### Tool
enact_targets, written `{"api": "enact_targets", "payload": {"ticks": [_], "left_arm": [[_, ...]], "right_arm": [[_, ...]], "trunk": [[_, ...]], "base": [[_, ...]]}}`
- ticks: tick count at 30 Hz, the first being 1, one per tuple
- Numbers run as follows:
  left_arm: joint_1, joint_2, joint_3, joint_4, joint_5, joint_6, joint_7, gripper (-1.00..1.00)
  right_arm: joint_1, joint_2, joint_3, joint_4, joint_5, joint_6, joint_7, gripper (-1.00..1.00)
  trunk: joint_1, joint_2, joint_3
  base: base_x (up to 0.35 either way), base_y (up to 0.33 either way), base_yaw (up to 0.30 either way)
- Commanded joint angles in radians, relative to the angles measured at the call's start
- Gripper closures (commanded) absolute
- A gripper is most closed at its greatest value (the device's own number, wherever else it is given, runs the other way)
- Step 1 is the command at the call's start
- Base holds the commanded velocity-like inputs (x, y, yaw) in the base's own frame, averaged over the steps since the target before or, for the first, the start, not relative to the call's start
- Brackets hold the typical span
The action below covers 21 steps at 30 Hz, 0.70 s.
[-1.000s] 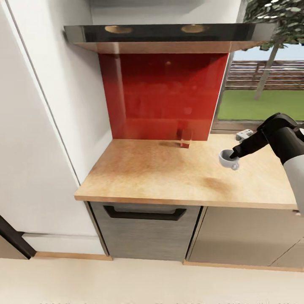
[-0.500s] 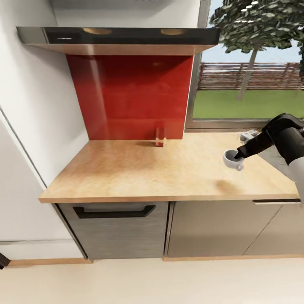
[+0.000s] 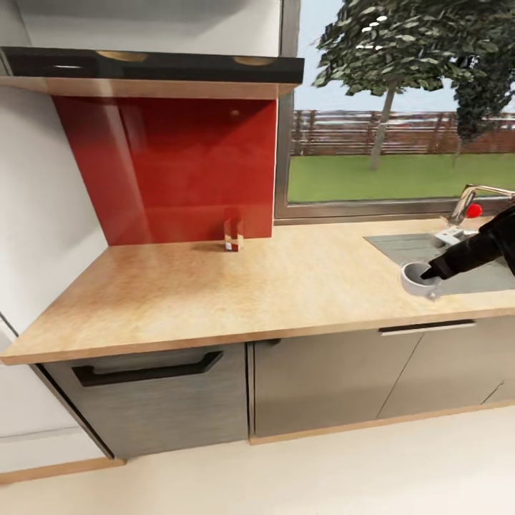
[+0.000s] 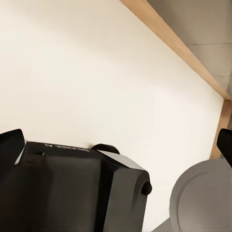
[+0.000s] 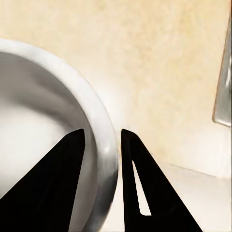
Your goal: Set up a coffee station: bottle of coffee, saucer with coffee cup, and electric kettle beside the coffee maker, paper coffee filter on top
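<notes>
White coffee cup [image 3: 420, 278] rim pinched by right pincer [image 3: 431, 272]; handle half-hidden.

I'm driving through a home kitchen: a long wooden countertop [image 3: 236, 286] over grey cabinet fronts [image 3: 322, 379], a red backsplash [image 3: 172, 164] under a dark extractor hood [image 3: 150, 68], and a sink [image 3: 429, 250] with a faucet [image 3: 468, 204] below a garden window [image 3: 400, 143].

The head camera has swung rightward along the worktop [image 3: 214, 293], bringing the sink [image 3: 415, 247] and faucet [image 3: 472, 204] into sight.
</notes>
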Motion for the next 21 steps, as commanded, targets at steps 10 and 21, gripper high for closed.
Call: {"api": "enact_targets", "payload": {"ticks": [10, 21], "left_arm": [[-0.001, 0.0, -0.009, 0.0, 0.01, 0.003, -0.003, -1.0], [-0.001, 0.0, -0.009, 0.0, 0.01, 0.003, -0.003, -1.0]], "right_arm": [[0.035, -0.064, 0.0, -0.045, 0.012, 0.009, 0.138, 1.0], [0.054, -0.069, 0.0, -0.044, 0.011, 0.008, 0.147, 1.0]], "trunk": [[0.0, -0.001, 0.003], [0.0, -0.001, 0.008]], "base": [[0.1, -0.112, -0.106], [0.148, -0.182, -0.141]]}}
